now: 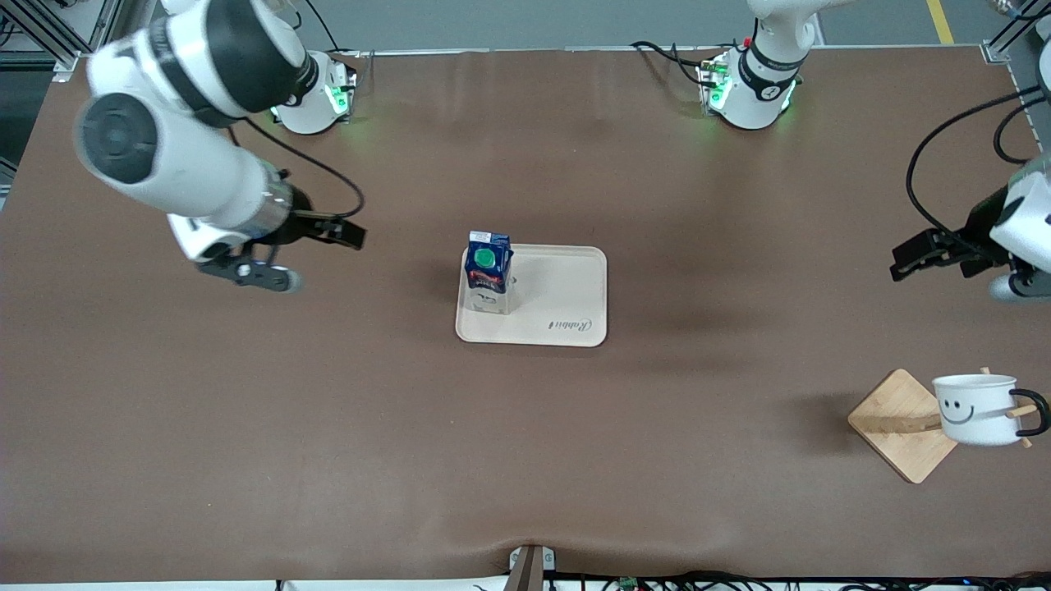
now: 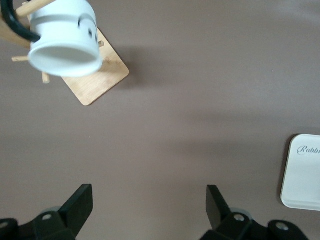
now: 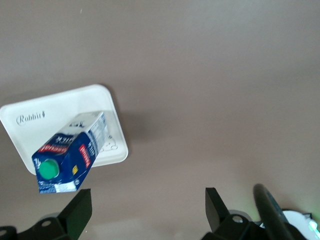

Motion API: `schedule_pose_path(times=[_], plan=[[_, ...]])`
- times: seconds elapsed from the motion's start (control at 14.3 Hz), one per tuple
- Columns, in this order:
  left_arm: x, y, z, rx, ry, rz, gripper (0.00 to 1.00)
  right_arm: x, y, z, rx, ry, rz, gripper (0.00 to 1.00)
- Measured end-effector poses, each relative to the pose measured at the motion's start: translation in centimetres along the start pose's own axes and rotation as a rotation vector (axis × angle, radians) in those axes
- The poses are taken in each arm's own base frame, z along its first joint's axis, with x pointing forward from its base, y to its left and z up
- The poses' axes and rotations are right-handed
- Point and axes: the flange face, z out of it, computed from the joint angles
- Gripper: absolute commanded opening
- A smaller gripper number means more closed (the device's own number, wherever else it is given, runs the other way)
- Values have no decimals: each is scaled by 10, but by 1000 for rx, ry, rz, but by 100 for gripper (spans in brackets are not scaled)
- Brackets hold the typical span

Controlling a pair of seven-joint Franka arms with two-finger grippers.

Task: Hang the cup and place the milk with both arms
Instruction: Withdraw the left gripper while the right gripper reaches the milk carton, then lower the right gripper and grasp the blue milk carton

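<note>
Milk (image 1: 488, 271) stands upright on the cream plastic tray (image 1: 566, 316), at the tray's end toward the right arm: a small square-sided carton with a dark blue top, round green cap, red band and white lower part. Taking that tray as the landmark, the cup (image 1: 977, 409) is well away toward the left arm's end of the table and nearer the front camera. It is a smooth white mug with a printed black smiley and a thin black loop handle, and it hangs by that handle from a peg of the wooden rack (image 1: 903, 425), whose flat, square, pale-grained base sits cornerwise on the brown mat.

The step in hand appears to be the right arm's reach toward the milk carton. The work still seems to lie ahead, with the right gripper going to the carton next.

The right gripper (image 1: 316, 234) hovers over bare mat, off the tray toward the right arm's end, its black fingers spread and empty. The left gripper (image 1: 928, 254) hangs over the mat toward the left arm's end, well apart from the tray and above the rack's stretch of table, likewise spread with nothing between its fingers.
</note>
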Motion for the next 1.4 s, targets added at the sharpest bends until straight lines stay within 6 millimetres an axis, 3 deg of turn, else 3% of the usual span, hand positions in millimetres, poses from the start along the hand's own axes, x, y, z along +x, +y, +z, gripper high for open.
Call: schedule_pose_path(times=[0.21,0.7,1.12,1.4], plan=[[-14,11,-13,12,9,11,100,-17,-31,16,-19,-5,-27,100],[-18,11,-21,16,21,12,100,-13,-34,15,4,21,-3,100],[-20,14,-27,17,34,18,100,-33,-85,33,53,66,-19,100],[-21,22,-28,16,34,33,100,-38,-94,42,46,64,-27,100]])
